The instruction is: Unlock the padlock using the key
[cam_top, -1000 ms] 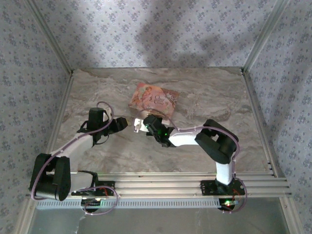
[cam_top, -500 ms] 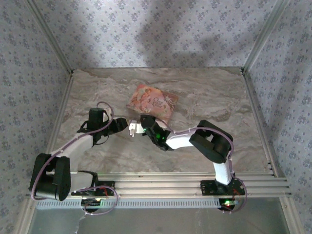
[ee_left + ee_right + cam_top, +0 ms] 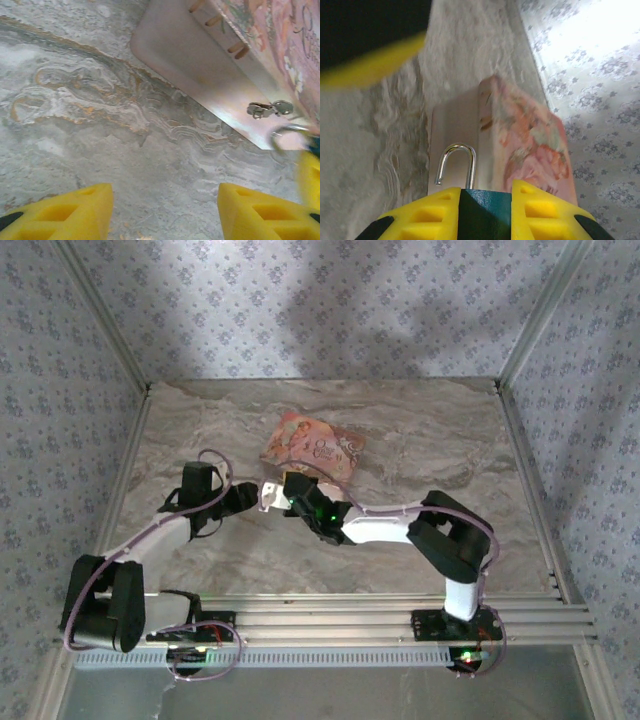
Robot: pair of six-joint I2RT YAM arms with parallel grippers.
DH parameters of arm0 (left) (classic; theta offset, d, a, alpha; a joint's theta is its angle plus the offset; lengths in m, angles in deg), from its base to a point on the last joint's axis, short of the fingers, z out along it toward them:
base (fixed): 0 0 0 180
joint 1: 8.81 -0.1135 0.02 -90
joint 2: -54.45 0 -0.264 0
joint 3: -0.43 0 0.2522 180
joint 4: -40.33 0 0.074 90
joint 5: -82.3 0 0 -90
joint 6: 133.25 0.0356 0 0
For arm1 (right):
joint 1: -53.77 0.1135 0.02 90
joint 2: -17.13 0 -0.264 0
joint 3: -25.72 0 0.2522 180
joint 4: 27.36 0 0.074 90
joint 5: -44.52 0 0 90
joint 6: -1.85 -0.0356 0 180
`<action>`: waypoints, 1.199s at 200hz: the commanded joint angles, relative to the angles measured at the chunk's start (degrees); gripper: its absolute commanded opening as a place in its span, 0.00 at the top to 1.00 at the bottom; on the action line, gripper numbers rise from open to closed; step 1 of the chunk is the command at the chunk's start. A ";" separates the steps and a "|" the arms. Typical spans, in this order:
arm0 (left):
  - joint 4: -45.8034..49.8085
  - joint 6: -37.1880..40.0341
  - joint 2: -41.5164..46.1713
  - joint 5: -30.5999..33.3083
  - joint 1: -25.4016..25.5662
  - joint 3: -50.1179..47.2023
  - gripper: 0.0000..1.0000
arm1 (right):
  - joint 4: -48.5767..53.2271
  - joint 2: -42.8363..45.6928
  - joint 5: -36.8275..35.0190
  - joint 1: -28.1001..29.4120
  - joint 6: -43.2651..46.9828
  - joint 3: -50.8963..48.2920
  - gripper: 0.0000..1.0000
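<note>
Top external view gives us both arms reaching in toward the middle of the marbled desk (image 3: 430,440). The left gripper (image 3: 250,498) and the right gripper (image 3: 285,492) nearly meet just near of a pink package (image 3: 313,448). From the right wrist we see the right jaws clenched on the padlock (image 3: 485,212). Its dark green body sits between the two yellow pads (image 3: 420,215), and its silver shackle (image 3: 456,162) rises out of it toward the package. We cannot tell from this angle whether the shackle is latched. From the left wrist we see the left jaws released, the yellow fingertips (image 3: 65,210) well apart with bare desk between them. A metal clasp sits on the pale side of the package, far and to the right of those jaws, apart from both grippers. At the right edge of that view we make out a blurred curve of metal just near of the clasp, beside a yellow blur, and we cannot tell what it is.
</note>
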 commanded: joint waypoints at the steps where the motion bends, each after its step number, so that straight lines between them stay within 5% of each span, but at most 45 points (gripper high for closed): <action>1: 3.71 1.39 3.42 2.70 -0.72 1.31 0.42 | 6.09 4.87 -3.08 1.32 -7.94 5.86 1.00; 44: 10.83 1.35 9.15 6.44 -1.41 3.16 0.40 | 19.85 12.47 -9.59 -2.57 -24.21 9.03 1.00; 77: 13.83 2.55 11.75 5.92 -1.51 3.38 0.38 | 36.30 18.38 -9.91 -12.70 -44.37 7.80 1.00; 98: 15.59 2.39 12.16 4.25 -1.50 4.28 0.38 | 42.70 20.87 -4.00 -22.19 -55.31 2.08 1.00; 125: 16.75 2.11 11.20 1.60 -1.51 5.64 0.38 | 44.07 21.19 12.85 -37.33 -66.92 -4.16 1.00; 145: 17.76 2.07 8.15 -1.12 -1.43 7.64 0.38 | 46.44 16.59 21.00 -44.41 -68.43 -3.51 1.00; 181: 18.92 1.70 3.87 0.33 3.04 11.81 0.39 | 51.72 7.27 25.47 -47.26 -67.20 1.03 0.93; 240: 20.87 1.86 2.48 4.19 7.98 15.39 0.39 | 51.52 8.92 26.12 -48.59 -65.83 0.96 0.58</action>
